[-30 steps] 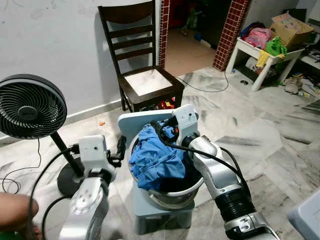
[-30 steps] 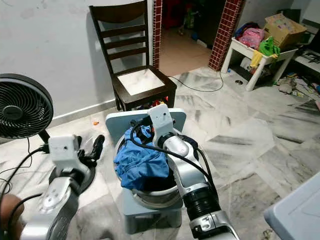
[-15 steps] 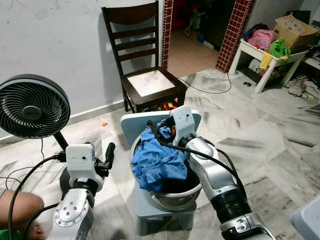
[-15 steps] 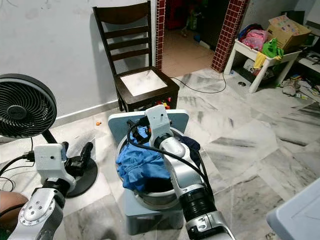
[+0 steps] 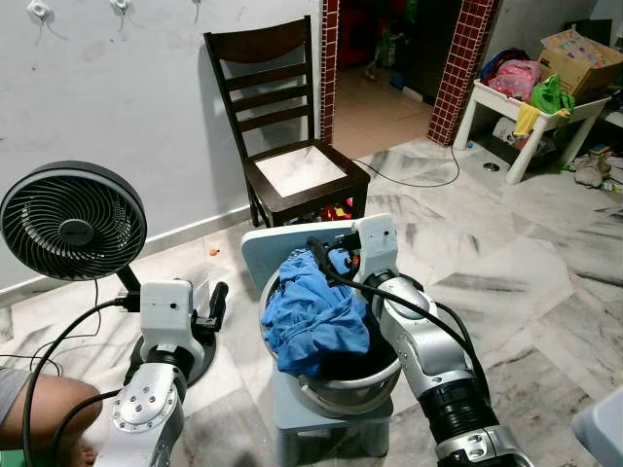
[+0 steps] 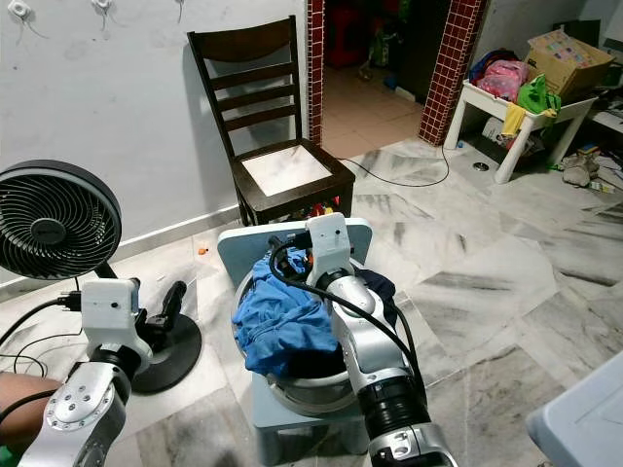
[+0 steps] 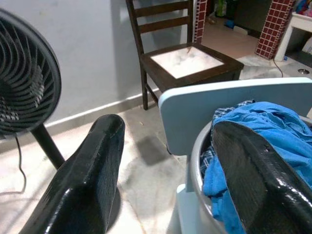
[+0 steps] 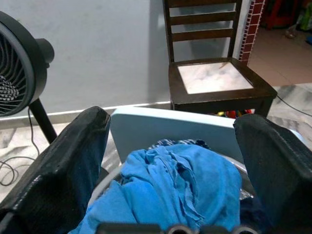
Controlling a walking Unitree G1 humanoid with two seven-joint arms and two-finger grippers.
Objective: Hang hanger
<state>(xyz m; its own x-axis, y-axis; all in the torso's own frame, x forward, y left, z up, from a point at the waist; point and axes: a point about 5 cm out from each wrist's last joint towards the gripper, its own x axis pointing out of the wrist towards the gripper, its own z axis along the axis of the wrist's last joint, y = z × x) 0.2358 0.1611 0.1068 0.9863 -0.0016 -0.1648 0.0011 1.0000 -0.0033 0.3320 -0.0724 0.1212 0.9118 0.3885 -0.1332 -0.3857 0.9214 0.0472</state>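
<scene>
- A metal basin (image 5: 341, 389) heaped with a blue cloth (image 5: 311, 316) and a dark garment is seen on a pale blue stool (image 5: 326, 423), whose back panel rises behind the basin.
- The right pincer (image 8: 173, 161) is held over the back of the basin, just above the blue cloth; in the right wrist view its fingers (image 8: 58, 165) are spread wide apart with nothing between them.
- The left pincer (image 7: 165, 170) is held low on the left of the basin, apart from it; its fingers (image 7: 87, 175) are likewise parted and nothing is gripped.
- No hanger can be made out among the clothes; whether one lies under the cloth cannot be told.
- A black fan (image 5: 73, 222) stands on the floor to the left, its round base behind the left arm.
- A dark wooden chair (image 5: 292, 165) stands against the white wall beyond the stool.
- Hooks (image 5: 39, 10) are fixed high on that wall.
- A white counter (image 5: 526, 102) piled with bags and a box stands far right.
- Part of a person's leg (image 5: 39, 413) is seen at the lower left.
</scene>
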